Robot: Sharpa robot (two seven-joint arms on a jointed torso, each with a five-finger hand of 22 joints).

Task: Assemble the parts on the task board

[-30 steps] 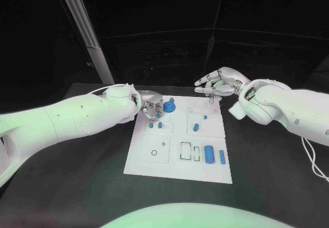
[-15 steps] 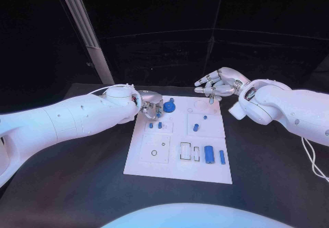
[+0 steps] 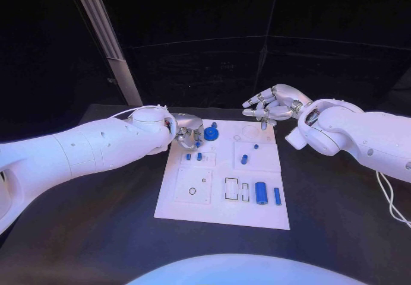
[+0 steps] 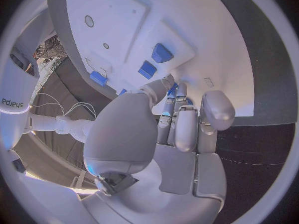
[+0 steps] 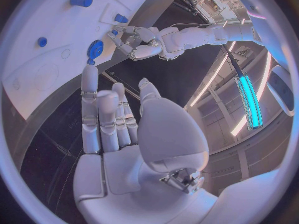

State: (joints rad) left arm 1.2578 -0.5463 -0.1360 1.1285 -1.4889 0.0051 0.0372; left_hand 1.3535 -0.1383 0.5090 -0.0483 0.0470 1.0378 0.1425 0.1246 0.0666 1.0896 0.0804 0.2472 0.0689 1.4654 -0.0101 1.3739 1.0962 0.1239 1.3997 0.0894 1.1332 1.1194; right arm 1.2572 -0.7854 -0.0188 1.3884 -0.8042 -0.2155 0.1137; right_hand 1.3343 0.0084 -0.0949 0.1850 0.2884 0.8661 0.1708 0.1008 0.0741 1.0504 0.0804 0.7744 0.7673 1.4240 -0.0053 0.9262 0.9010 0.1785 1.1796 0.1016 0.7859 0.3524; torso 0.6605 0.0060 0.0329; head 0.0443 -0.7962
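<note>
The white task board point(image 3: 218, 208) lies in the middle of the black table. My left hand point(image 3: 187, 132) is curled over the board's far left corner, its fingertips closed round a small blue part point(image 3: 198, 143) just above the board. In the left wrist view, that part point(image 4: 172, 89) peeks out between the fingers of my left hand point(image 4: 177, 119). A round blue disc point(image 3: 211, 134) stands just right of that hand. My right hand point(image 3: 272, 107) hovers over the far right corner with its fingers apart and nothing in them. The right wrist view shows my right hand point(image 5: 118, 119), the disc point(image 5: 94, 49) and my left hand point(image 5: 142, 41).
Two small blue pegs point(image 3: 193, 157) sit in a left-hand recess and another blue piece point(image 3: 244, 159) is at mid-right. A thick blue cylinder point(image 3: 261, 193) and a slim one point(image 3: 277, 196) lie near the front right. A pale post point(image 3: 116, 53) rises behind the table's left.
</note>
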